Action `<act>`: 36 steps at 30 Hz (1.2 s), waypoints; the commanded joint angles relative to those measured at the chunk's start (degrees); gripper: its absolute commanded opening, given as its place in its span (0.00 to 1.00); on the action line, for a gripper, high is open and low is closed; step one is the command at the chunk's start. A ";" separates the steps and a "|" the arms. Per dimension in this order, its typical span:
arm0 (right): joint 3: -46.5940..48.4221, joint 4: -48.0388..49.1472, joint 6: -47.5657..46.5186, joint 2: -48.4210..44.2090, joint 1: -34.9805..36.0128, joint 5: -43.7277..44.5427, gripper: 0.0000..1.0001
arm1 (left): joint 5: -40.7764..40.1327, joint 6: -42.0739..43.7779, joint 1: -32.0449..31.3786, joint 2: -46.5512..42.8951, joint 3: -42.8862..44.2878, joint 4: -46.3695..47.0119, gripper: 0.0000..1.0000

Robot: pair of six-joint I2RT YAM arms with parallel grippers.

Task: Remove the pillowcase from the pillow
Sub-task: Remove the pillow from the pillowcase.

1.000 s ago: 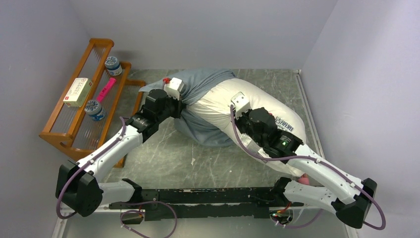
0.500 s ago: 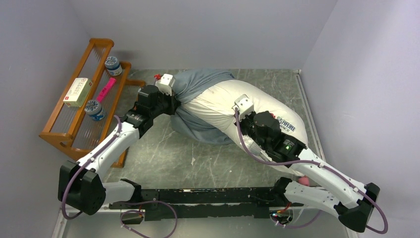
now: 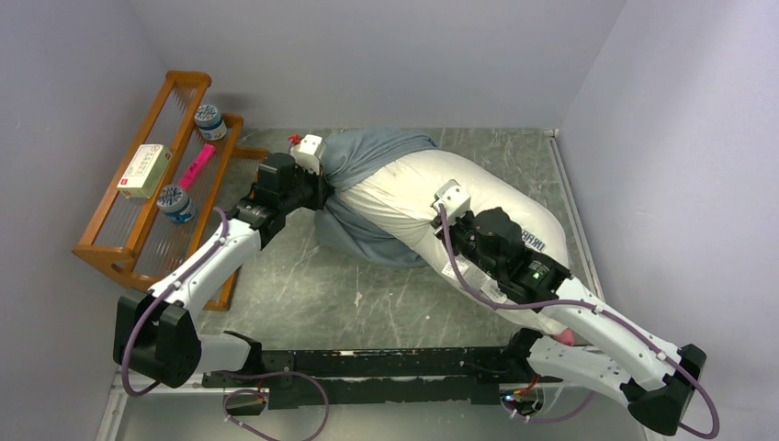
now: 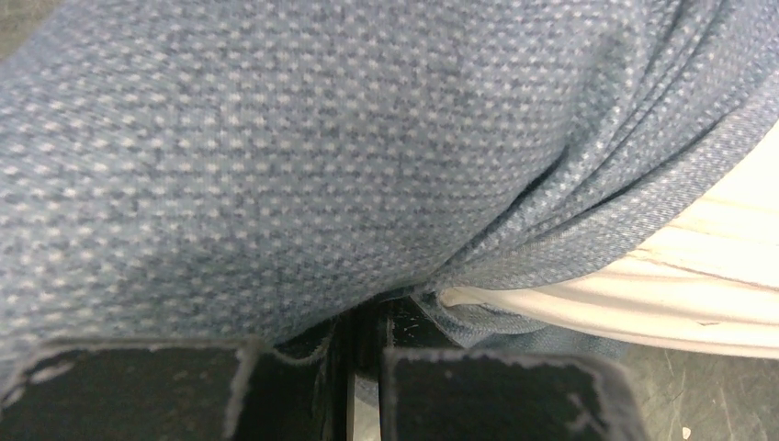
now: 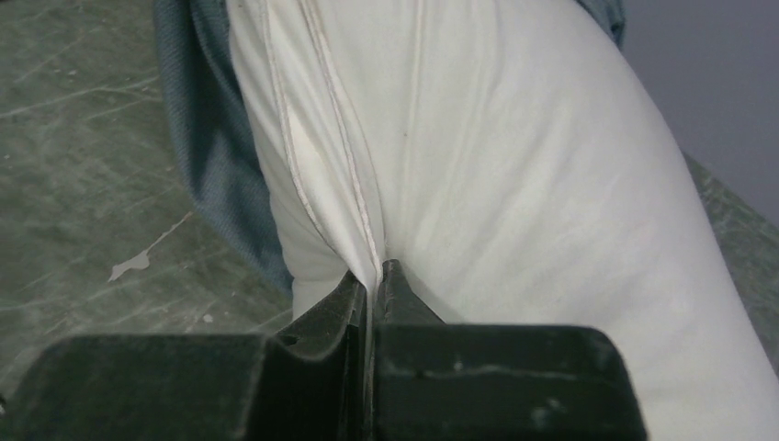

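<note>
The left gripper sits at the bottom middle of its wrist view. Its jaws are pressed nearly together on a bunched fold of the pillowcase, whose grey-blue dotted weave fills most of that frame. At the right edge the white pillow shows from under the cloth.

The right gripper, at the bottom centre of its wrist view, is clamped on a thin raised pleat of the pillow's white fabric. The pillow runs up and to the right, with a strip of pillowcase along its left side and the table at the far left.

In the top view the left gripper meets the pillowcase just left of centre. The cloth is gathered over the pillow's upper-left end. The bare pillow stretches toward the lower right, where the right gripper pinches it. Both lie on the grey marbled table.

A wooden rack in the upper left holds two jars, a box and a pink item.
</note>
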 commanded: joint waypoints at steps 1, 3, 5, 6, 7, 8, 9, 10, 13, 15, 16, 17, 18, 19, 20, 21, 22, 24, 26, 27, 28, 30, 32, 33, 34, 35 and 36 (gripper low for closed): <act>5.11 -6.03 0.18 -2.90 -2.11 -2.09 0.00 | -11.89 4.05 6.36 0.56 0.49 2.06 0.05; 6.37 -7.76 0.11 -1.60 -2.14 -6.01 0.04 | -10.19 4.13 6.28 0.72 0.35 2.24 0.05; 7.66 -8.82 0.10 -0.32 -2.16 -9.24 0.12 | -8.53 4.22 6.19 0.74 0.24 2.56 0.05; 8.32 -9.13 0.05 0.39 -2.15 -10.49 0.17 | -8.04 4.40 6.04 0.71 0.18 2.69 0.05; 9.07 -9.16 0.01 1.13 -2.11 -11.72 0.23 | -7.98 4.59 5.89 0.65 0.14 2.75 0.05; 9.85 -9.07 -0.06 1.95 -2.09 -12.62 0.28 | -7.57 4.72 5.70 0.51 0.02 2.90 0.05; 10.48 -8.78 -0.20 2.63 -2.11 -14.66 0.34 | -7.00 4.87 5.60 0.41 -0.08 3.09 0.05; 10.88 -7.97 -0.48 3.34 -2.14 -16.05 0.42 | -6.74 4.92 5.37 0.32 -0.20 3.15 0.05; 11.98 -5.73 -1.33 6.21 -2.15 -18.61 0.66 | -5.89 5.39 4.75 0.13 -0.37 3.37 0.05; 13.50 -4.85 -1.49 8.85 -2.08 -20.03 0.76 | -5.65 5.61 4.29 0.03 -0.47 3.51 0.05; 14.37 -4.54 -1.57 10.39 -2.06 -20.80 0.81 | -5.59 5.70 4.13 0.03 -0.43 3.47 0.05; 15.42 -4.33 -1.58 11.79 -2.03 -21.35 0.84 | -5.49 5.78 3.96 0.03 -0.46 3.48 0.05; 16.47 -4.09 -1.50 13.28 -2.07 -21.74 0.88 | -5.36 5.80 3.84 0.02 -0.48 3.51 0.05; 17.46 -3.83 -1.54 14.70 -1.97 -22.09 0.91 | -5.19 5.71 3.75 0.03 -0.48 3.56 0.05; 18.90 -3.60 -1.72 16.06 -1.72 -22.41 0.93 | -4.96 5.72 3.65 -0.01 -0.48 3.59 0.05; 19.81 -3.18 -1.86 17.37 -1.20 -22.30 0.94 | -4.69 5.66 3.57 0.02 -0.48 3.60 0.05; 20.52 -2.49 -2.30 18.60 -0.37 -21.56 0.95 | -4.53 5.64 3.48 0.03 -0.48 3.60 0.05; 21.75 -1.32 -4.21 21.30 2.68 -18.37 0.98 | -4.21 5.63 3.39 0.01 -0.48 3.69 0.05; 22.94 -0.48 -6.74 24.14 6.30 -11.69 1.00 | -4.12 5.63 3.29 -0.01 -0.47 3.69 0.05; 23.72 -0.18 -7.97 25.65 7.86 -8.98 1.00 | -4.04 5.63 3.28 -0.05 -0.48 3.69 0.05; 24.61 -0.08 -8.84 27.21 9.10 -6.30 1.00 | -3.95 5.63 3.23 -0.12 -0.48 3.71 0.05; 26.16 0.20 -10.59 29.93 10.98 -2.03 1.00 | -3.81 5.70 3.20 -0.30 -0.57 3.85 0.05; 27.19 1.30 -12.51 32.51 12.40 2.26 1.00 | -3.70 5.72 3.11 -0.41 -0.52 3.86 0.05; 27.51 1.87 -13.42 33.43 12.87 4.08 1.00 | -3.62 5.68 3.11 -0.43 -0.48 3.86 0.05; 27.81 2.48 -14.21 34.35 13.13 5.76 1.00 | -3.58 5.64 3.11 -0.51 -0.48 3.83 0.05; 28.05 3.17 -14.84 35.11 13.21 7.61 1.00 | -3.50 5.70 3.11 -0.58 -0.48 3.86 0.05; 28.12 3.80 -15.28 35.90 13.36 9.52 1.00 | -3.42 5.69 3.09 -0.66 -0.52 3.86 0.05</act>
